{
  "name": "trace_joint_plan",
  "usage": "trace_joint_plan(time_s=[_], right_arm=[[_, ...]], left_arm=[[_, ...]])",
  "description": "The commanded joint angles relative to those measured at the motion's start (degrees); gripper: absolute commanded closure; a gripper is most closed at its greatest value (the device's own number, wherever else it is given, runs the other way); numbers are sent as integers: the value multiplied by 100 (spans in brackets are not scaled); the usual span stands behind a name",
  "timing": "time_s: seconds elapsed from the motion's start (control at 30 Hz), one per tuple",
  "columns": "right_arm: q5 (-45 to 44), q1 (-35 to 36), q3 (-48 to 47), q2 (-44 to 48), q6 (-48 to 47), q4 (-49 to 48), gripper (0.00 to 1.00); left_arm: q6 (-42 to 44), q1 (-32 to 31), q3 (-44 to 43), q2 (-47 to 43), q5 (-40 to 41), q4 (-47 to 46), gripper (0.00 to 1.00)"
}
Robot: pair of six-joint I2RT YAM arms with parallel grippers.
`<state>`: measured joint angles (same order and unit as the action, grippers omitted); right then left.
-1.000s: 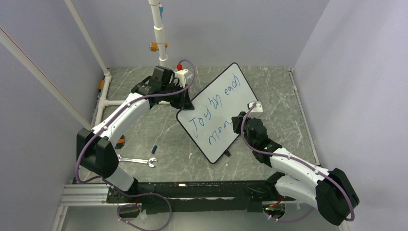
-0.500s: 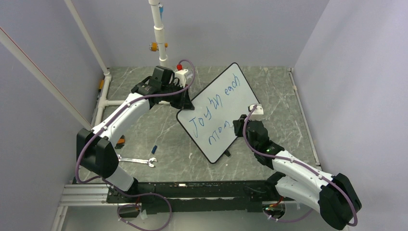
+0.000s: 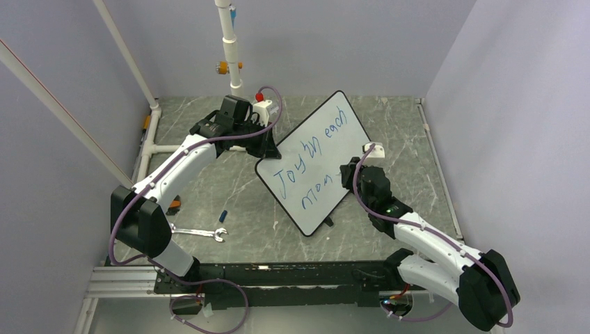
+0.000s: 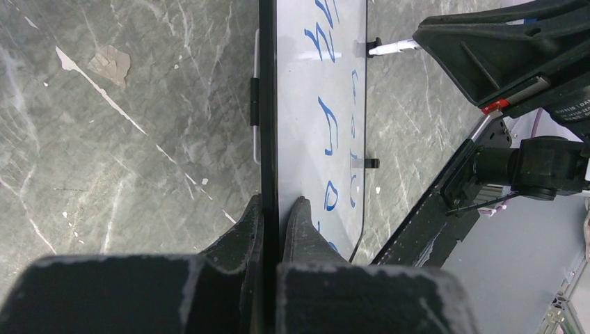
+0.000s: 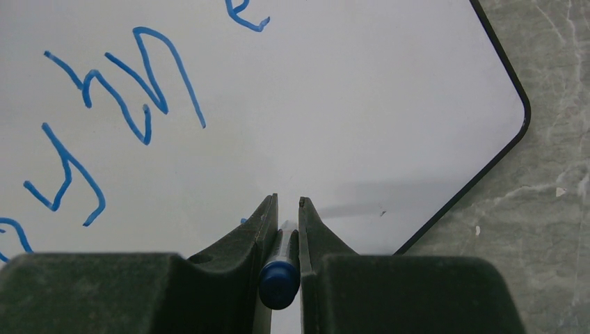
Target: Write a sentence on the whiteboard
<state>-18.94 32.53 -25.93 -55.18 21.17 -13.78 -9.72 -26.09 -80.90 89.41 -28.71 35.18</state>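
The whiteboard (image 3: 316, 149) lies tilted on the table, white with a black rim. Blue writing (image 3: 306, 149) reads "Joy in each" with "mom" (image 3: 314, 193) below it. My left gripper (image 3: 263, 147) is shut on the board's left edge; in the left wrist view the fingers (image 4: 243, 223) clamp the rim (image 4: 267, 104). My right gripper (image 3: 346, 175) is shut on a blue marker (image 5: 280, 275) over the board's lower right part. In the right wrist view the marker points down at the white surface (image 5: 334, 125), with blue letters (image 5: 132, 90) to the left.
A wrench (image 3: 198, 232) and a small blue cap (image 3: 222, 215) lie on the table at the front left. A white post (image 3: 229, 49) stands at the back. A small dark clip (image 3: 327, 223) sits by the board's near corner.
My right gripper has moved a little to the right along the second line with the marker. The word there still reads "mom". The left arm has not moved.
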Motion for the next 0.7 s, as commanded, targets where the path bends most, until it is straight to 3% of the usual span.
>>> trace_joint_plan(time_s=[0.0, 0.67], right_arm=[[243, -150, -265, -158, 39, -438, 100], [699, -463, -132, -524, 243, -841, 100]], left_arm=[[1136, 91, -22, 65, 1969, 227, 100], [1139, 95, -35, 100, 1977, 236, 100]])
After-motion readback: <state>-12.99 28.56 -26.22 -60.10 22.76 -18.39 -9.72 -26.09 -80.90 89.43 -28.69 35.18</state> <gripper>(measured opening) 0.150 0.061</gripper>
